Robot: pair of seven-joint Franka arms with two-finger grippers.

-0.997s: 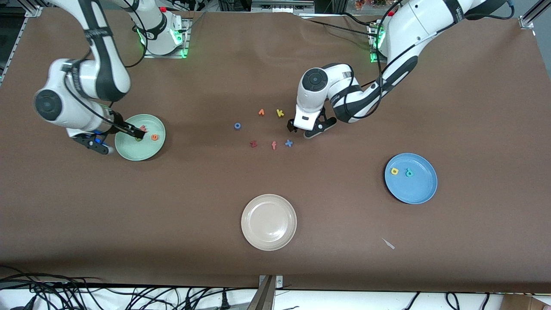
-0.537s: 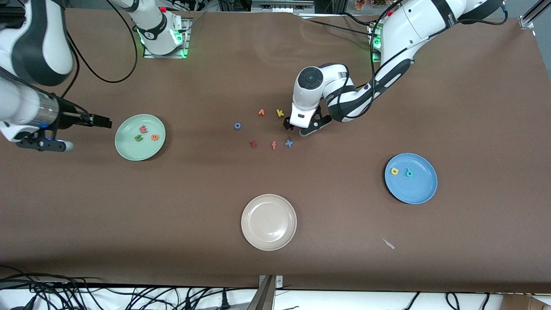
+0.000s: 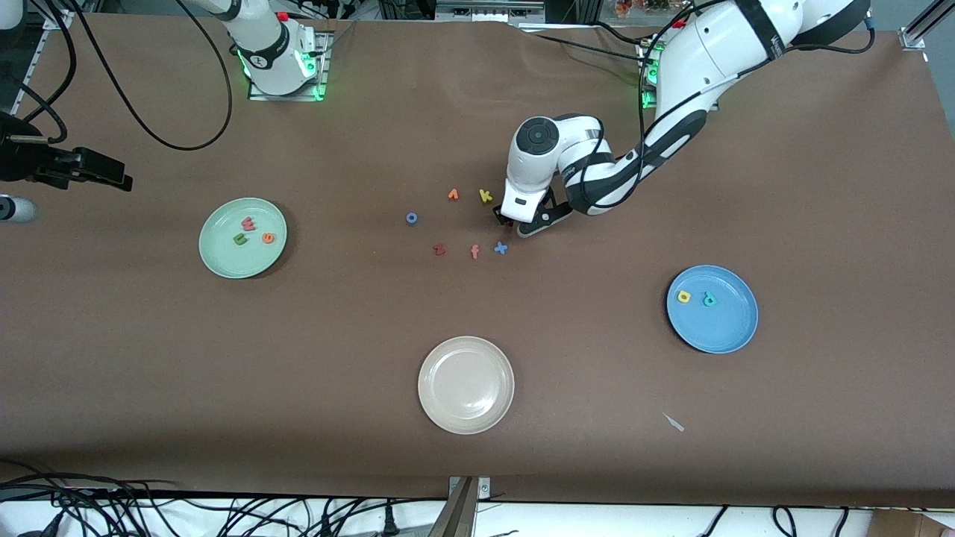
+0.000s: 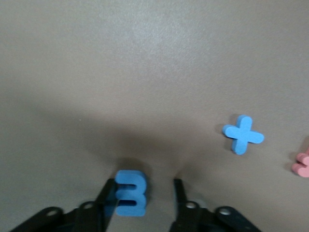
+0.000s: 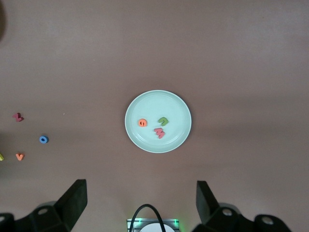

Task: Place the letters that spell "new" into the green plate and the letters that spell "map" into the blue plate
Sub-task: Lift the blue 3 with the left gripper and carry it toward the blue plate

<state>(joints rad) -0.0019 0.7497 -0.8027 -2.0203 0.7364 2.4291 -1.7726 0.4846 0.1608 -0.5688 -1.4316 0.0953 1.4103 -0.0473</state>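
Left wrist view: blue "m" (image 4: 130, 193) on table (image 4: 154, 63) between fingers (image 4: 107, 198) of left hand (image 4: 141, 203), one touching, other apart; jaws not yet clamped. Step: last "map" letter. Next: firm pinch, lift, carry to blue plate (image 3: 727, 332). Right hand (image 5: 140, 198) open, waits high over green plate (image 5: 140, 140).

Mint-green plate (image 3: 224, 261) — bright blue plate (image 3: 727, 332)
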